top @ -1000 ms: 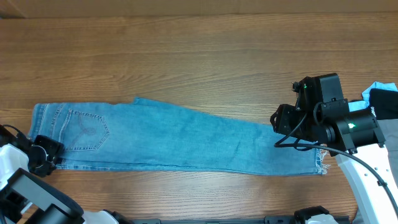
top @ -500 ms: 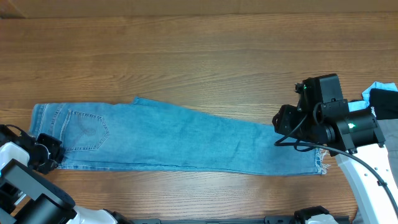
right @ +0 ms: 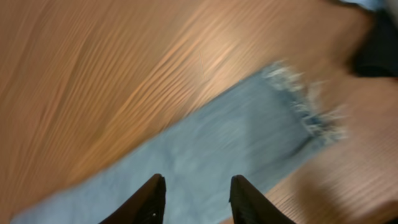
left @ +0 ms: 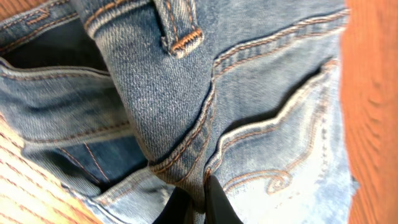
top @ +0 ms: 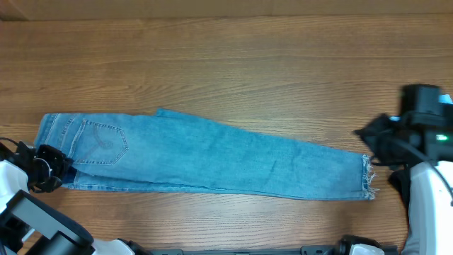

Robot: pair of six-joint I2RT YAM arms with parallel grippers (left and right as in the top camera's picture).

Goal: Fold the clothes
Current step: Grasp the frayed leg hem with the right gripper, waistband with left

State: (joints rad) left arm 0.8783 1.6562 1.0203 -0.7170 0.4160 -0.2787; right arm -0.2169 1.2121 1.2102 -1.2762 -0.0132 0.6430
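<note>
Light-blue denim jeans lie leg-on-leg, not yet folded across; left gripper pinches their waist end, right gripper gapes empty.

Soft, even light is falling on the table. The right wrist view is blurring the jeans with motion.

Far half of the table is wide open, bare wood right across. Through the middle the jeans stretch nearly the full width (low and flat, easy to pass over). A narrow bare strip runs along their near side. The left gripper, clamped on the waistband, blocks the left end. The right gripper hangs with fingers apart over the frayed hem, a dark garment just beyond.
</note>
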